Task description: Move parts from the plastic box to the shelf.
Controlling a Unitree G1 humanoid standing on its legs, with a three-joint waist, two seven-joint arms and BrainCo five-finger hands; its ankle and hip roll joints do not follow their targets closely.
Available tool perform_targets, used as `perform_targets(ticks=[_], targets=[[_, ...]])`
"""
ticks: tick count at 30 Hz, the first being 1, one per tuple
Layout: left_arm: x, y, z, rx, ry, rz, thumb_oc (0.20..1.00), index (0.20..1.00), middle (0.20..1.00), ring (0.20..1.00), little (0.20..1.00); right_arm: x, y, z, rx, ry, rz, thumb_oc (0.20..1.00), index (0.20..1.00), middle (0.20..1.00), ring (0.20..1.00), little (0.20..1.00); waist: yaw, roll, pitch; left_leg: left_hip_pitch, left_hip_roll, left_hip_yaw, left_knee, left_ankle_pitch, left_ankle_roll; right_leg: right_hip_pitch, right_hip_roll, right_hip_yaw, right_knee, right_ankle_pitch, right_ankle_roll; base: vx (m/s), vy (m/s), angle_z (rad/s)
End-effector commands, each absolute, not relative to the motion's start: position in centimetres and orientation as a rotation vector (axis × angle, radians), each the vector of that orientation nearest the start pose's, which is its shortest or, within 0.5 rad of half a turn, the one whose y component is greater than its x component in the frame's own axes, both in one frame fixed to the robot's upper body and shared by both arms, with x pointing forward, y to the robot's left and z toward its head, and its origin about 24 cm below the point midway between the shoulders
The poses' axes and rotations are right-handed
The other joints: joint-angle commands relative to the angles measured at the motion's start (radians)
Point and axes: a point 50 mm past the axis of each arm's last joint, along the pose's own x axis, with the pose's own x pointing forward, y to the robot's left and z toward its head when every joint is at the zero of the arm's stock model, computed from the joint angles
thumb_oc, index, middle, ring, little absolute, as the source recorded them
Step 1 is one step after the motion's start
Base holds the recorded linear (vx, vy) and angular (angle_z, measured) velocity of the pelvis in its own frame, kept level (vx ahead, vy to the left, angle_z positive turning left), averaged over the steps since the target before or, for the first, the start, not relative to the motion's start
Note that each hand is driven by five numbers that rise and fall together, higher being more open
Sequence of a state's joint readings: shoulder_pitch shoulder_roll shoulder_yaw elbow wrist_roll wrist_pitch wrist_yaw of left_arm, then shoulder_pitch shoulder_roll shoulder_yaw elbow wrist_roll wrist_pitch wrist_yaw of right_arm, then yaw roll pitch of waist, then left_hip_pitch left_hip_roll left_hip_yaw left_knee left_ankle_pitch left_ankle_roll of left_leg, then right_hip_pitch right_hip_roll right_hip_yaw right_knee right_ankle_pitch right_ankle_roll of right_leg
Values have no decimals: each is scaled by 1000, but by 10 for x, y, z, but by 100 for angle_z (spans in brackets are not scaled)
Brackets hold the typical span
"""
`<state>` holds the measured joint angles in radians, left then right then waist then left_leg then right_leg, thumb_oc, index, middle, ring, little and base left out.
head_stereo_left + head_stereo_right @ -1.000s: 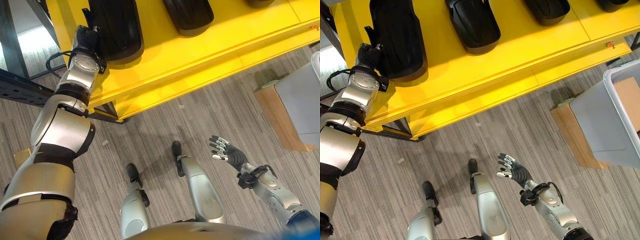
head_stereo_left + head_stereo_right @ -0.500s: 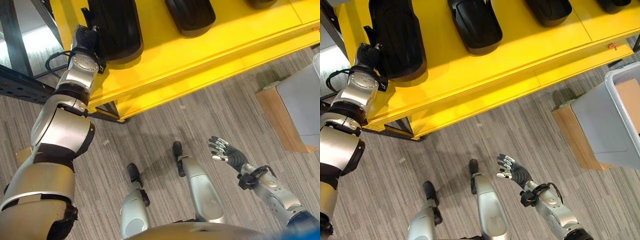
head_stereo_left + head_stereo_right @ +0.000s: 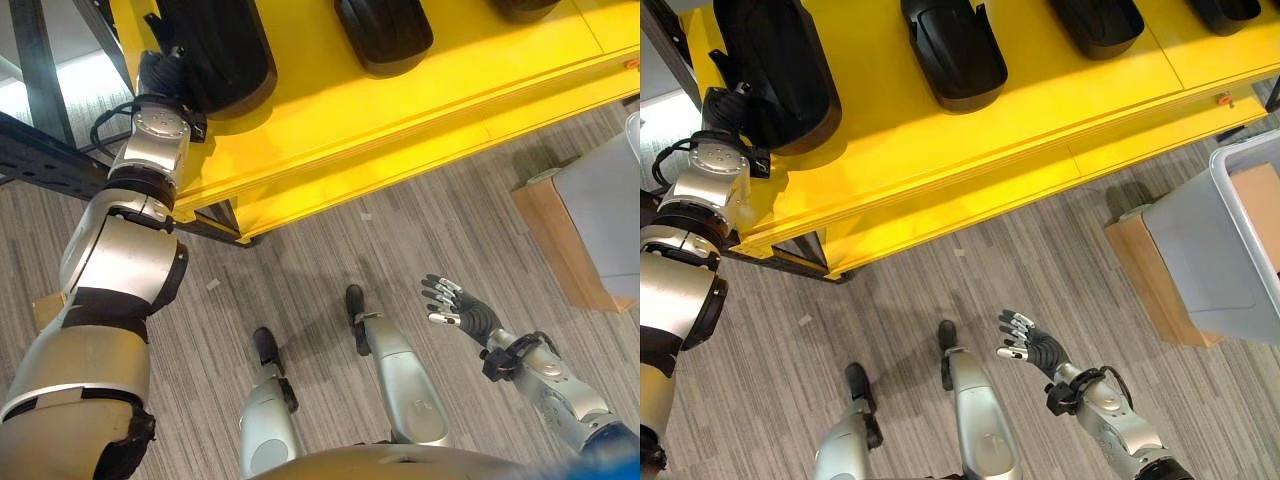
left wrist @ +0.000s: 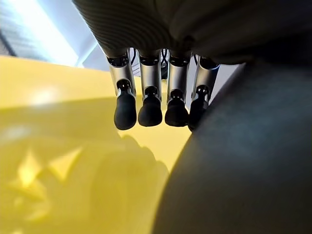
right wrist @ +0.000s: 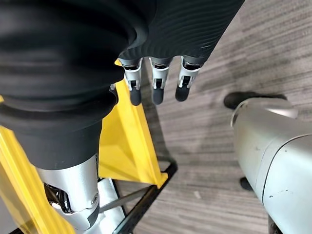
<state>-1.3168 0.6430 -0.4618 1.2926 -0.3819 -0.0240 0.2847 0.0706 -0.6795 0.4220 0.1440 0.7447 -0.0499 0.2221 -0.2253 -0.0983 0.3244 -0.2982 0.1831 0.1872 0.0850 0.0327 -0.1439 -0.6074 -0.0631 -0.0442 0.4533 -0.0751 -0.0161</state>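
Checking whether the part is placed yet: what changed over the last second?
The left robot hand and the black part beside it have gone further back over the yellow shelf, away from its front edge. From the left wrist view, its fingers hang straight by the part. The right robot hand stays open over the floor, the other parts unmoved; the grey plastic box sits at right.

Arms are silver-grey shells with black bands at the joints — left arm [image 3: 120, 270] bulky, round silver cap at the wrist. Left hand [image 4: 146, 105]: dark ribbed cover, silver fingers in a row, rounded dark rubbery tips. Right hand [image 3: 1032, 347]: same build — dark cover, silver fingers, dark tips. Right forearm [image 3: 1115, 425] has a black ring clamp behind the wrist.
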Motion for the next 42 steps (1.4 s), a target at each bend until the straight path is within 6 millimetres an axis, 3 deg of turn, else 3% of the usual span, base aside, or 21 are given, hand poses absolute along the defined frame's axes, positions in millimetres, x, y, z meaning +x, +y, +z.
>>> perform_targets(ticks=[1,8,9,10,16,24,30,32,36,38,40,41,42], targets=[[400,292,287,340,-229,566,200,200,200,200,200,209,-216,-1,127,357,389,1000,1000,1000,1000,1000,-19,7,-3,34,69,-52,128,-71,-54,4,-94,88,-22,49,176,0,0,0],[400,293,284,357,-219,573,200,200,200,200,200,206,-220,-3,130,365,372,1000,1000,1000,1000,1000,-19,9,-6,40,72,-53,136,-97,-57,7,-95,86,-5,22,181,27,7,-1],[400,294,283,365,-216,575,426,426,426,426,426,206,-220,-3,132,364,371,1000,1000,1000,1000,1000,-19,4,-5,25,70,-52,137,-75,-55,-4,-94,89,-14,49,175,-74,-21,-1],[400,294,283,363,-215,579,1000,1000,1000,1000,1000,206,-221,-3,130,368,369,1000,1000,1000,1000,1000,-19,3,-6,23,71,-52,141,-76,-55,-7,-93,91,-13,49,175,-76,-23,-1],[399,297,281,356,-203,587,1000,1000,1000,1000,1000,204,-223,-4,127,375,367,1000,1000,1000,1000,1000,-18,6,-7,28,74,-58,147,-100,-58,2,-93,89,-2,19,179,43,12,0],[399,299,277,326,-195,581,1000,1000,1000,1000,1000,203,-224,-4,128,382,364,1000,1000,1000,1000,1000,-13,2,-9,7,71,-59,155,-80,-58,-11,-95,92,-7,47,172,-28,-5,0],[399,300,273,283,-194,577,1000,1000,1000,1000,1000,202,-224,-5,128,386,365,1000,1000,1000,1000,1000,-9,7,-13,16,72,-66,160,-104,-61,-2,-95,92,7,16,177,30,8,0],[399,296,278,284,-230,560,1000,1000,1000,1000,1000,203,-223,-5,129,381,365,1000,1000,1000,1000,1000,-5,5,-14,2,68,-67,159,-80,-59,-10,-96,94,-1,41,170,-77,-20,-1],[396,276,290,632,-371,492,1000,1000,1000,1000,1000,202,-220,-3,146,361,373,1000,1000,1000,1000,1000,17,17,-2,1,63,-71,160,-79,-57,-2,-97,90,3,38,166,0,0,0],[392,266,290,697,-439,454,1000,1000,1000,1000,1000,202,-218,-4,165,355,374,1000,1000,1000,1000,1000,25,19,6,-1,62,-75,161,-79,-56,0,-100,88,5,37,165,-17,-14,1],[379,256,273,861,-504,361,1000,1000,1000,1000,1000,201,-216,-5,192,339,371,1000,1000,1000,1000,1000,45,21,19,0,59,-82,157,-79,-54,6,-103,83,3,36,161,-18,-11,1],[379,256,273,860,-503,362,1000,1000,1000,1000,1000,201,-216,-5,191,340,371,1000,1000,1000,1000,1000,44,21,19,0,59,-82,157,-79,-54,6,-103,83,3,36,161,-22,4,6],[372,259,259,927,-499,334,1000,1000,1000,1000,1000,202,-216,-5,193,334,368,1000,1000,1000,1000,1000,55,22,25,1,60,-84,157,-81,-52,11,-105,83,2,35,158,-20,7,12]])
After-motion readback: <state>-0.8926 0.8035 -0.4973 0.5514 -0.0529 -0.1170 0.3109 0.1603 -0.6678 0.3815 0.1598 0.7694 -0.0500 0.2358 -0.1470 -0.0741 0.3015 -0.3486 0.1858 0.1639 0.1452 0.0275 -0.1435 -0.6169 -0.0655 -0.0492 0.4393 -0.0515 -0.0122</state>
